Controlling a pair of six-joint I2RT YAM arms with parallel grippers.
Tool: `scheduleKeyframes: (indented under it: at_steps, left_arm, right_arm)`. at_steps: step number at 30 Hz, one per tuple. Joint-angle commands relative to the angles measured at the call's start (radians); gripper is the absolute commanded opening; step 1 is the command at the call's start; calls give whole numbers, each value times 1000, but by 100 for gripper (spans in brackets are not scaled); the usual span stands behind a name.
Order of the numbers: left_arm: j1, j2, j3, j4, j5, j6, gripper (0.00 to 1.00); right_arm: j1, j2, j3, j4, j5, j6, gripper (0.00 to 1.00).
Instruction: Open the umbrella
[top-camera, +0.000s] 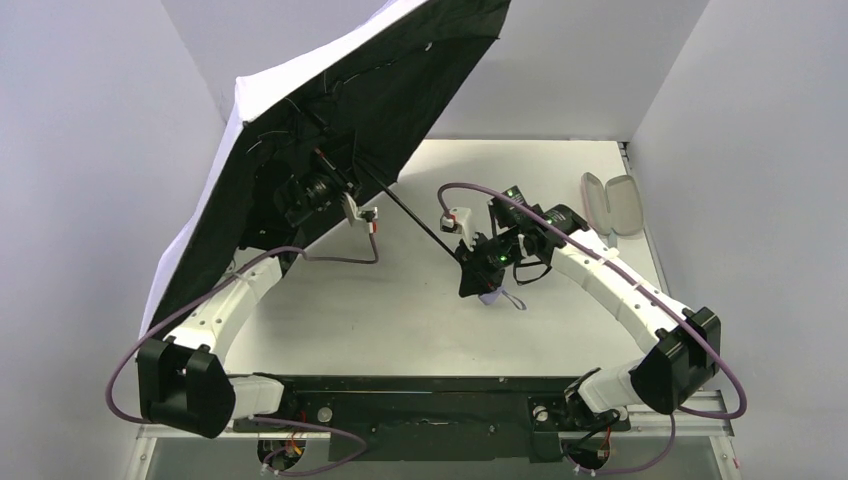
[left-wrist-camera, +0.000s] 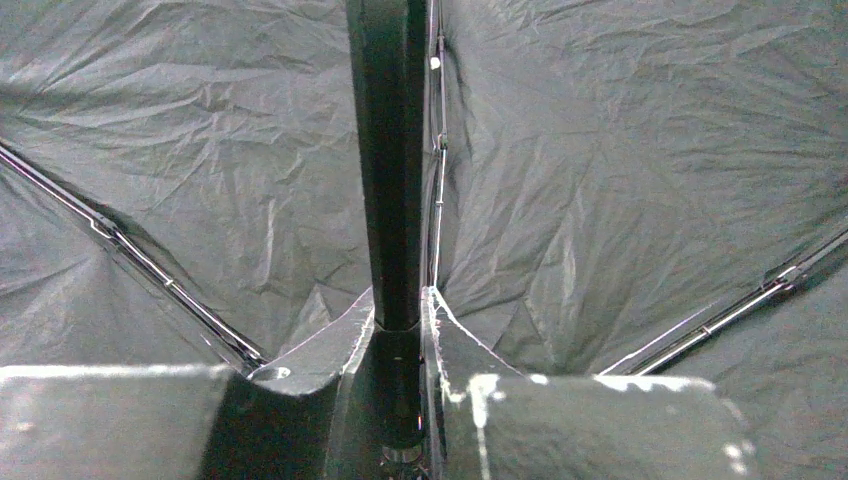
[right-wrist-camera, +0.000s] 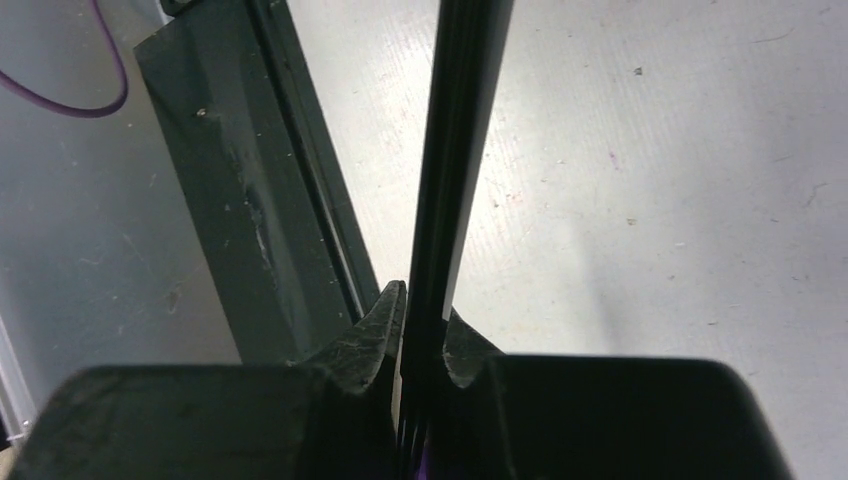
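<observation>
left gripper (left-wrist-camera: 398, 330) is pinching the umbrella shaft (left-wrist-camera: 385, 150) under the spread canopy (top-camera: 330, 120), over the desk's (top-camera: 400, 310) far-left corner | right gripper (right-wrist-camera: 424, 335) is clamping the shaft's lower end near the desk centre | oval case (top-camera: 612, 203) is lying at the far-right edge

The umbrella (top-camera: 330, 130) stands fully open at ten o'clock over the worktop, tilted, black underside facing the camera, pale lavender edge showing. Its thin black shaft (top-camera: 415, 212) slants toward centre; the handle seems hidden.
</observation>
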Motion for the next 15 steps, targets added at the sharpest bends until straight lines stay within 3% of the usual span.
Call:
scheduleKeyframes:
  at_steps: [1,15]
  left_arm:
    - [102,38,113,154,-179,-16,4]
    - [176,131,233,220,-206,2,0]
  right_arm:
    - [8,-80,-40,-102,32,-184,0]
    - [6,-101,-165,-105,147,-251,0]
